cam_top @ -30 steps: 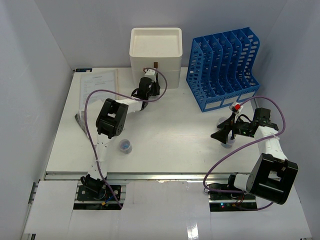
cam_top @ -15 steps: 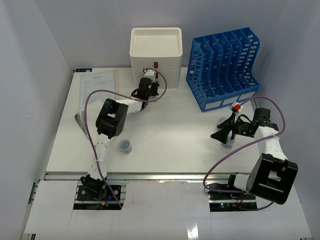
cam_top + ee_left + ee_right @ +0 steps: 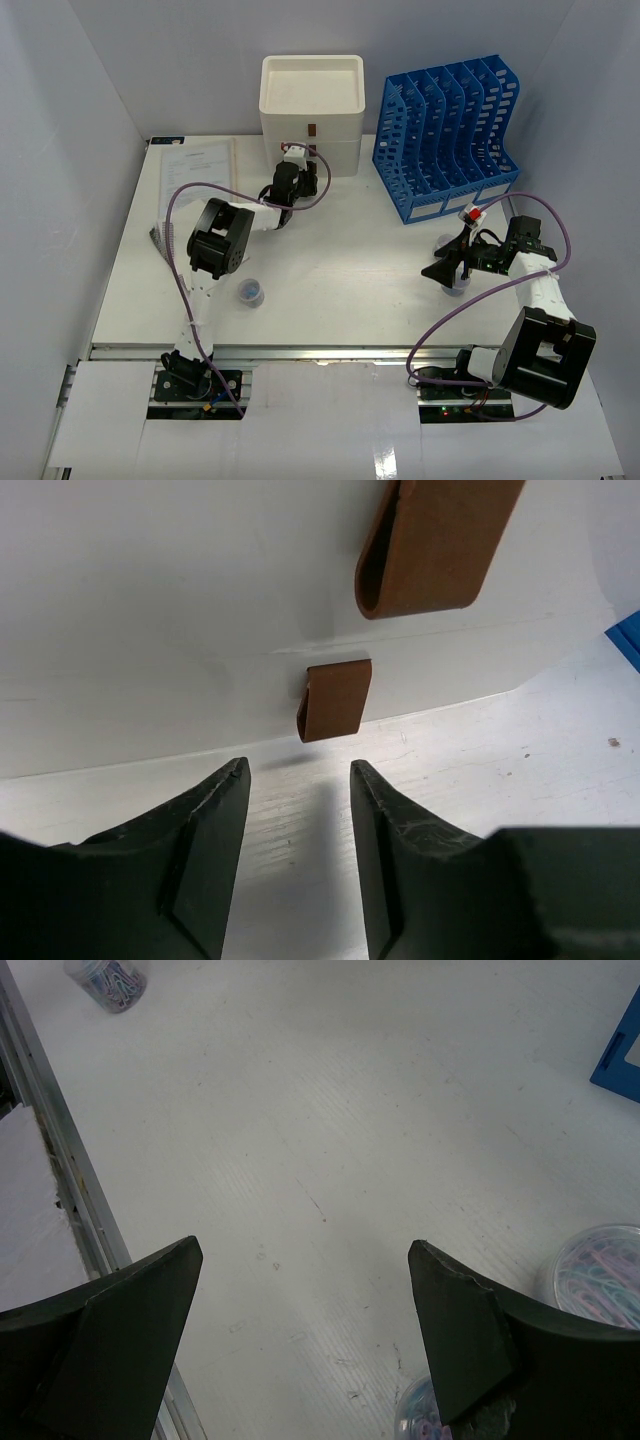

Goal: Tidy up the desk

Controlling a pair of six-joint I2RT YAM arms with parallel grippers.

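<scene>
Your desk looks matt white with a fine ribbed grain and small scuffs. The drawer box is smooth cream plastic, its pull tabs look like brown leather, and the file rack is glossy blue plastic.

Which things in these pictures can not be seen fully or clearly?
Top view: the left gripper hides part of the drawer box.
Left wrist view: the upper brown tab is cut by the top edge.
Right wrist view: one paper clip jar is cut by the right edge; another sits half behind a finger of the right gripper.
Top view: print on the papers is too small to read.
</scene>
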